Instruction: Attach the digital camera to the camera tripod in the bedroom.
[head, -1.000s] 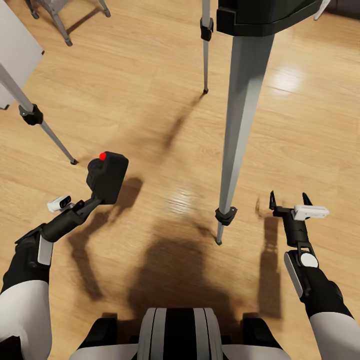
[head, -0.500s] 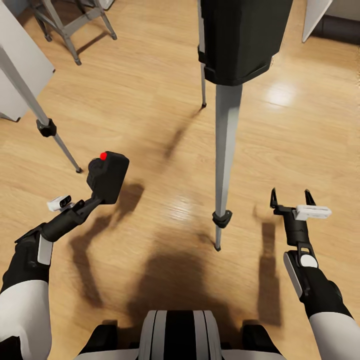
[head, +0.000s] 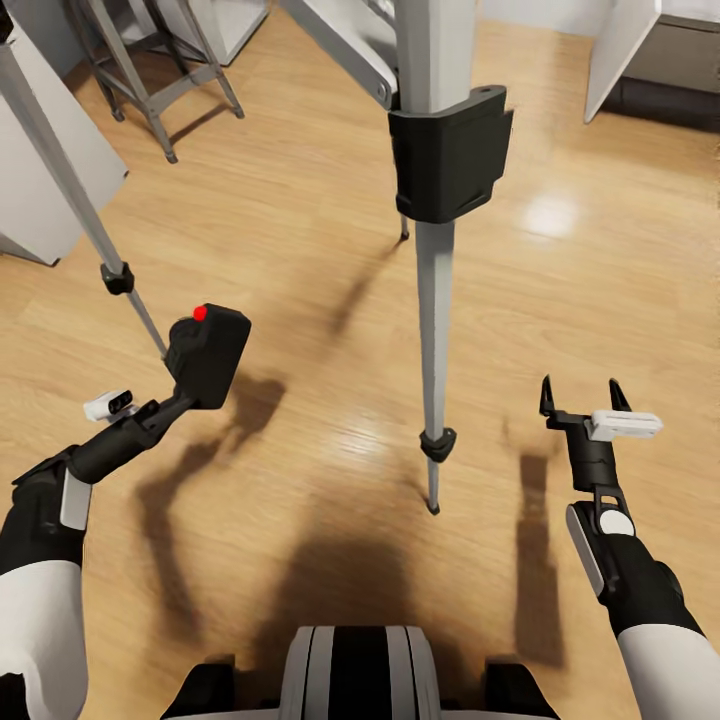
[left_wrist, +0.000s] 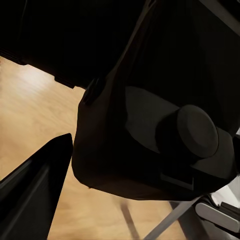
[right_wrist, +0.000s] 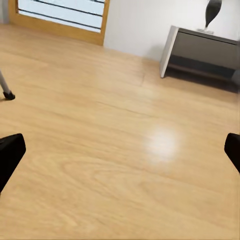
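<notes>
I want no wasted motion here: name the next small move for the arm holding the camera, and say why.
Probably raise the left gripper with the digital camera toward the top of the camera tripod. The camera sits low, beside the front leg and below the black collar; the tripod's head is out of frame above. The right gripper is open and empty, free to steady a leg if needed.

Light wood plank floor (head: 300, 200), camera tripod (head: 434, 330) feet and a grey cabinet (right_wrist: 205, 47) upon it

wood plank floor (head: 260, 220): bare, glossy | grey cabinet (right_wrist: 205, 47): on the floor against the wall | dark vase (right_wrist: 212, 12): atop cabinet | metal chair legs (head: 150, 70): far across floor from cabinet
</notes>
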